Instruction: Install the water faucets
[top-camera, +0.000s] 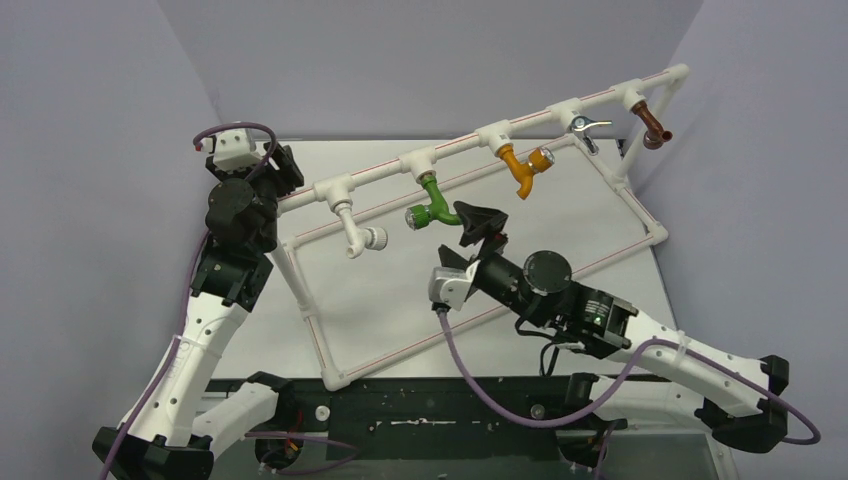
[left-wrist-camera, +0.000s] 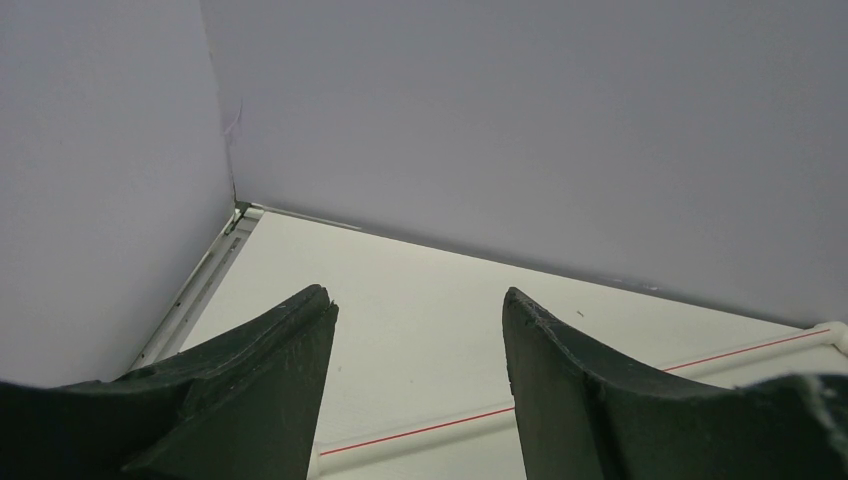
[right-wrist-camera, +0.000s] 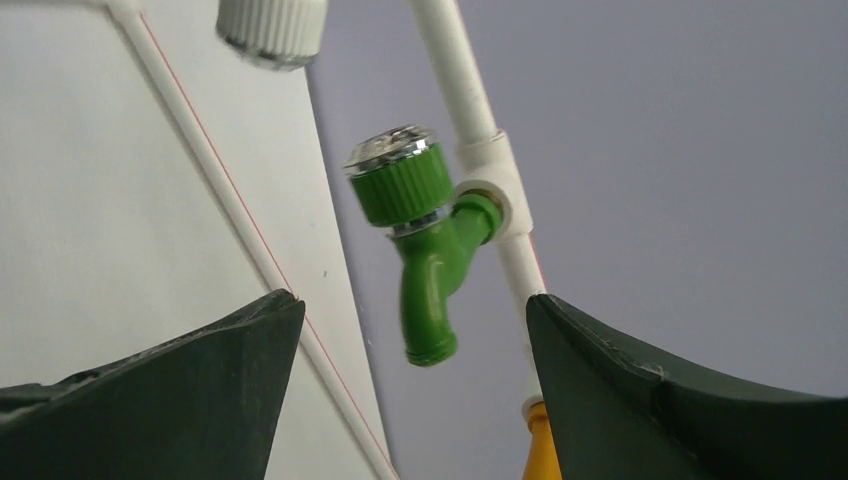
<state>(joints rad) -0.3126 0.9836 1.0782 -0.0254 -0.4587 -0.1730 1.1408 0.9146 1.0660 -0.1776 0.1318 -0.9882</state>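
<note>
The green water faucet (top-camera: 432, 207) hangs from a tee on the white pipe rail (top-camera: 520, 125), spout pointing right and silvery knob facing left. In the right wrist view the green water faucet (right-wrist-camera: 430, 260) sits just beyond my fingertips, screwed into the tee (right-wrist-camera: 492, 185). My right gripper (top-camera: 465, 238) stands open right beside it, and nothing lies between its fingers (right-wrist-camera: 200, 370). The right gripper (right-wrist-camera: 412, 297) does not touch the faucet. My left gripper (top-camera: 283, 165) is open and empty at the rail's far left end. Past the left gripper (left-wrist-camera: 415, 292) only the table, a lower pipe and the grey walls show.
On the same rail hang a white tap (top-camera: 362, 238), an orange-yellow tap (top-camera: 525, 168), a metal tap (top-camera: 585, 128) and a brown tap (top-camera: 655, 125). The white pipe frame (top-camera: 320, 340) slants across the table. Grey walls close in the back and sides.
</note>
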